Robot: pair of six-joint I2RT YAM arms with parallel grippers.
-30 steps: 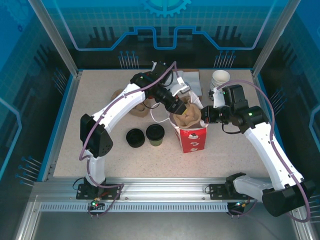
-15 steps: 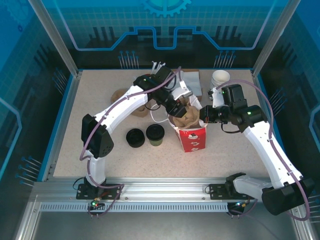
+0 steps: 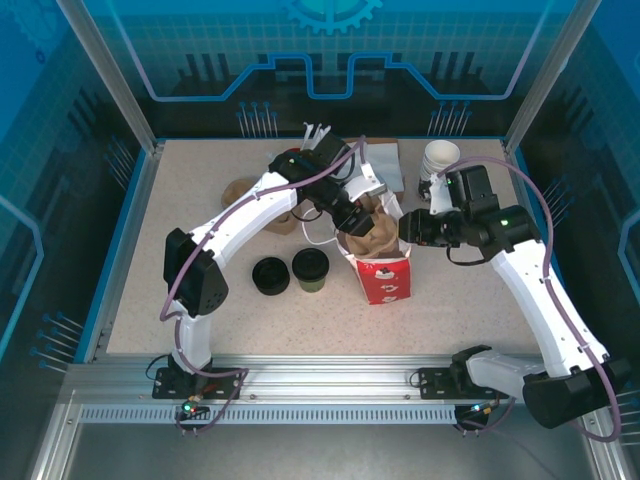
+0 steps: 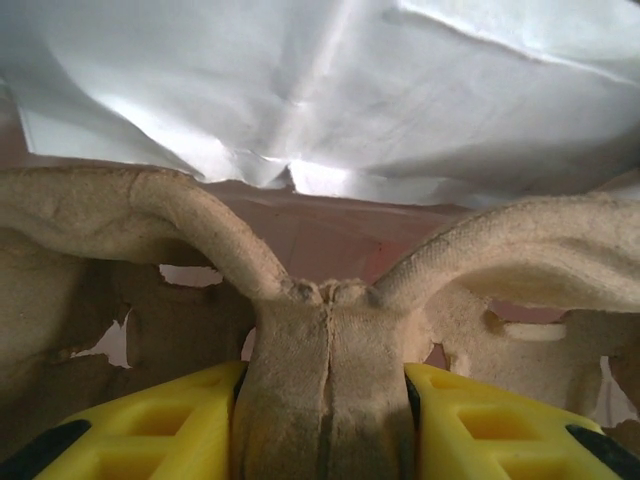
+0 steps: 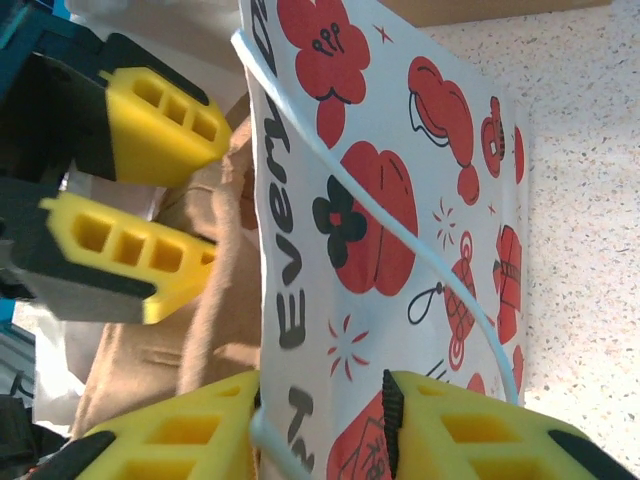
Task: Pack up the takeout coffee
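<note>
The takeout coffee (image 3: 311, 269), olive-sided with a black lid, stands on the table left of the red-and-white bag (image 3: 386, 277). My left gripper (image 3: 356, 220) is over the bag's mouth, shut on the middle ridge of a brown pulp cup carrier (image 3: 379, 230) that sits in the opening. In the left wrist view the yellow fingers (image 4: 480, 420) squeeze that ridge (image 4: 328, 360). My right gripper (image 3: 406, 231) is part open around the bag's right wall; the right wrist view has its fingers (image 5: 470, 430) on either side of the printed wall (image 5: 400, 200), with the left gripper's fingers (image 5: 150, 125) beyond.
A low black ring piece (image 3: 268, 275) lies just left of the coffee. A second pulp carrier (image 3: 243, 192) rests behind my left arm. A stack of lidless cups (image 3: 440, 157) and folded napkins (image 3: 385, 165) sit at the back. The bag's white handle loop (image 3: 318, 235) hangs leftward.
My left gripper has hardly moved, and the carrier still sits in the bag's mouth. My right gripper has begun to open around the bag wall.
</note>
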